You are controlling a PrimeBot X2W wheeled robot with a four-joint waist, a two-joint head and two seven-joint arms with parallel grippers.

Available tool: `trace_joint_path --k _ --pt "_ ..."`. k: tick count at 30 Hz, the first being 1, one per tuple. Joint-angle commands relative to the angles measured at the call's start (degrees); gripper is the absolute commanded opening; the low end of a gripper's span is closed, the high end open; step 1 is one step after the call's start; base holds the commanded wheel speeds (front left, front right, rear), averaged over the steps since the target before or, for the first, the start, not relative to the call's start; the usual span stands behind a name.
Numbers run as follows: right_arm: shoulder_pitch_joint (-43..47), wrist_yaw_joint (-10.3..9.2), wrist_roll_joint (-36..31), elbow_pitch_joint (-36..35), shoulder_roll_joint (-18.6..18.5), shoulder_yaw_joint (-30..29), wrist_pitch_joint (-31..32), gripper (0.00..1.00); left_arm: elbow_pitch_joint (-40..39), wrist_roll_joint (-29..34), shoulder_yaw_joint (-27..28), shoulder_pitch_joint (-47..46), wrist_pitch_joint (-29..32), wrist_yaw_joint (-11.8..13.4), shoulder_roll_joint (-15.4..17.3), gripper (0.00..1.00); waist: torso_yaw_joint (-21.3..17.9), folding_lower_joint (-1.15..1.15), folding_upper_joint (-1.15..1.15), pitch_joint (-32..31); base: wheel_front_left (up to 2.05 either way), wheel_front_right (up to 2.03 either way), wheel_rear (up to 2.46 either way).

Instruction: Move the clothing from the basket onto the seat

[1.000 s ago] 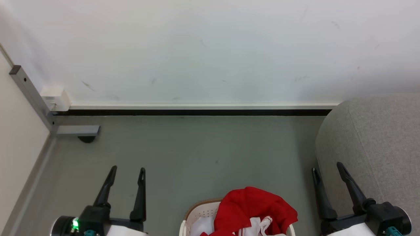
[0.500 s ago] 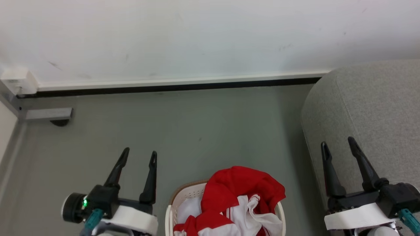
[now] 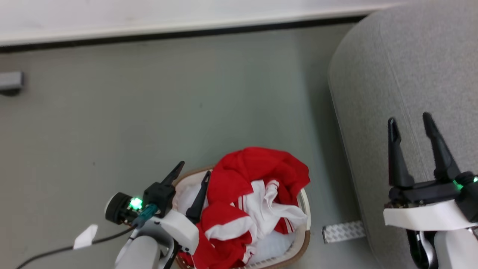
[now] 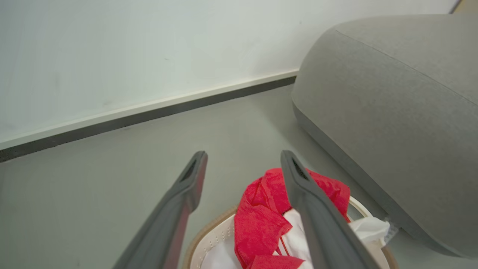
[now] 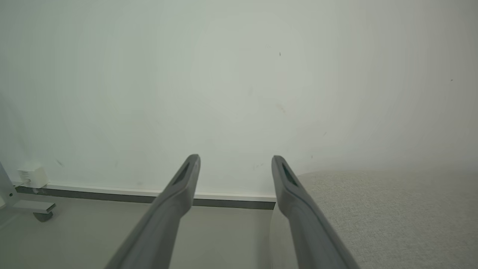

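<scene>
Left gripper spread wide, empty, fingers over left rim of laundry basket, one just beside red-and-white clothing. Right gripper likewise spread, empty, above grey sofa. Clothing heaped in basket; basket on grey floor just left of sofa, white wall far behind.

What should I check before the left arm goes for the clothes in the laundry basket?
1. Left gripper open, holding nothing: ok.
2. Left gripper centred over the red-and-white clothing: not ok, it sits at the left rim of the laundry basket.
3. Clothing heaped in the basket, top exposed: ok.
4. Fingers clear of the rim in height: cannot tell.
5. Grey sofa beside the basket, on the robot's right: ok.
6. Right gripper open, over the sofa: ok.
</scene>
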Motion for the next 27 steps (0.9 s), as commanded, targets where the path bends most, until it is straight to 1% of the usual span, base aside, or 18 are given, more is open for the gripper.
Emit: trace_joint_path --k 1,5,12,16,18,21,24,27 --pt "-1.17 -0.12 0.67 -0.37 -0.18 -0.26 0.02 1.0 1.25 0.85 -0.38 -1.19 -0.04 -0.2 0.79 1.0 -1.89 -0.01 0.0 3.52 0.0 0.0 0.0" --pt "-3.11 -0.12 1.49 -1.33 -0.16 -0.82 0.02 1.0 10.62 1.46 -2.71 -5.85 0.46 -0.79 1.55 1.0 -3.67 -0.01 0.0 7.41 0.0 0.0 0.0" --pt "-5.68 -0.12 3.77 -2.93 -0.16 -1.75 0.02 1.0 25.15 1.6 -6.6 -13.55 5.06 -1.29 2.44 1.0 -6.31 -0.01 0.0 13.48 0.0 0.0 0.0" --pt "-7.2 -0.12 5.14 -3.47 -0.15 -1.85 0.02 1.0 30.95 0.99 -9.31 -17.16 8.24 -1.37 2.59 1.0 -7.7 -0.01 0.0 16.74 0.0 0.0 0.0" --pt "-7.91 -0.12 5.77 -3.73 -0.15 -1.86 0.02 1.0 33.24 -0.43 -9.61 -18.91 9.5 -1.38 2.38 1.0 -8.27 -0.01 0.0 18.25 0.0 0.0 0.0" --pt "-8.63 -0.12 6.87 -3.82 -0.15 -1.77 0.02 1.0 36.88 -0.83 -10.57 -20.92 12.21 -1.3 3.01 1.0 -8.91 -0.01 0.0 20.08 0.0 0.0 0.0" --pt "-9.07 -0.12 8.08 -3.9 -0.15 -1.48 0.02 1.0 39.99 0.19 -12.18 -22.91 15.57 -1.31 2.93 1.0 -9.48 -0.01 0.0 21.65 0.0 0.0 0.0" --pt "-9.12 -0.12 8.72 -3.64 -0.16 -1.1 0.02 1.0 41.92 1.32 -14.93 -24.02 18.11 -1.57 2.63 1.0 -10.06 -0.01 0.0 22.86 0.0 0.0 0.0"
